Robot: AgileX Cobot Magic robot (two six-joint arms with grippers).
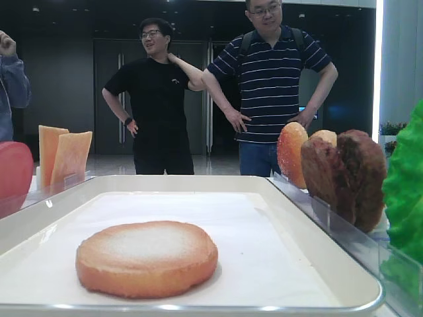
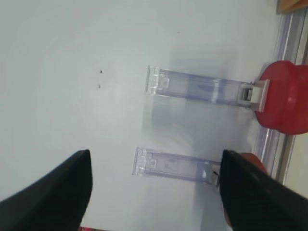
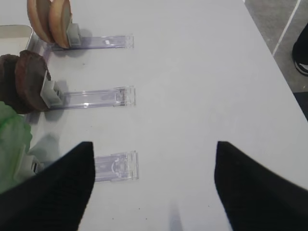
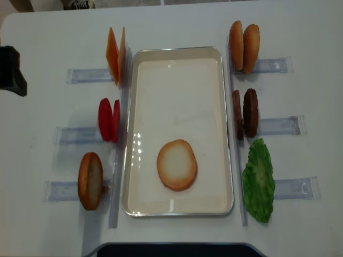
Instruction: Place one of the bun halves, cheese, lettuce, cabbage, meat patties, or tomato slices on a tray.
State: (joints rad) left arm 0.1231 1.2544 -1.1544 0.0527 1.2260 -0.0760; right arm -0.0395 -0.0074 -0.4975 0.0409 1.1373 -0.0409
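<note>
A flat bun half [image 4: 177, 165] with a pale face [image 1: 147, 257] lies on the white tray [image 4: 177, 80], towards its near end. Left of the tray stand cheese [image 4: 115, 53], tomato slices [image 4: 109, 119] and another bun half [image 4: 90, 180]. On the right are two buns [image 4: 244, 47], meat patties [image 4: 245, 113] and lettuce [image 4: 258, 179]. My left gripper [image 2: 155, 154] hangs open and empty over the table, beside a tomato slice [image 2: 284, 103]. My right gripper [image 3: 153, 144] is open and empty too, right of the patties [image 3: 26, 82] and lettuce [image 3: 12, 139]. No cabbage is in view.
Clear plastic holders [image 4: 278, 126] lie on the white table on both sides of the tray, each food item standing at the tray end of one. Three people [image 1: 268, 79] stand behind the far table edge. My left gripper shows at the left edge.
</note>
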